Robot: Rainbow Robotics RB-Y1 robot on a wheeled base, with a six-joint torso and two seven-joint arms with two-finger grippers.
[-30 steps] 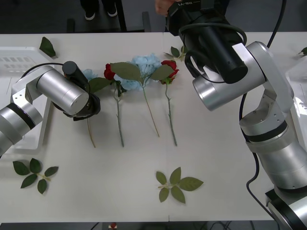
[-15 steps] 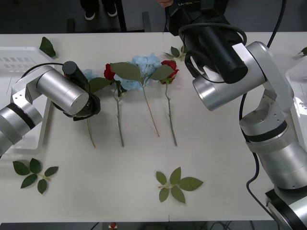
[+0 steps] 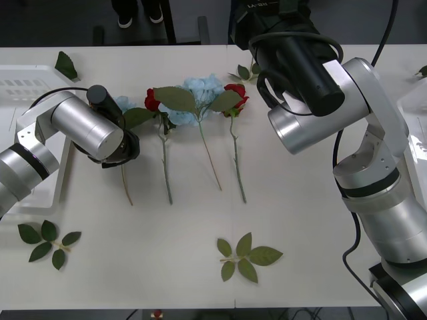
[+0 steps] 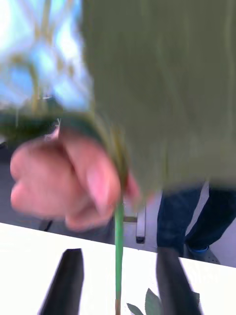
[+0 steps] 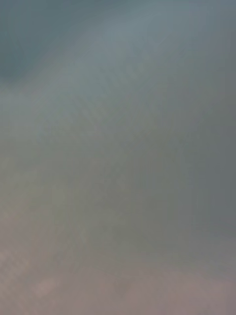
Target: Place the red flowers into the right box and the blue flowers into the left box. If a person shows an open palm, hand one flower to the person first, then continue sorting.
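While clasped in a person's bare, curled hand (image 4: pixel 64 187), runs lengthwise down between the two black tapered fingers (image 4: pixel 69 280) of the right gripper (image 4: pixel 119 253): one thin, smooth green stem (image 4: pixel 118 236) of a fluffy pale sky-blue flower (image 4: pixel 54 74) with a broad matte green leaf (image 4: pixel 162 88). Stands wide, that pincer, neither finger touching the stem. Sits at upper centre of the front view, beyond the far table edge, tucked behind its own bulky silver-and-black arm. Judged a hand-over at the point of release: flower carried by the hand, not by the pincer, so next call is a straight pull-back along the stem's long axis, away from the hand, to avoid brushing the soft petals or bending the stem.

At left centre of the front view, parked over the stem of a second pale blue flower (image 3: pixel 124 103): the left gripper (image 3: pixel 121 152), fingers hidden under the wrist, so cannot tell wide or narrow. Lying in a row at upper centre, stems pointing toward the frame's bottom: a small dark-red rose head (image 3: pixel 152 100), a larger blue cluster (image 3: pixel 200 90), another red rose (image 3: pixel 235 93). Nearer the left arm, the first rose; nearer the right, the last. At the left edge, the shallow white slotted plastic tray (image 3: pixel 27 73); at the right edge, the rim of the other white tray (image 3: pixel 419 107).
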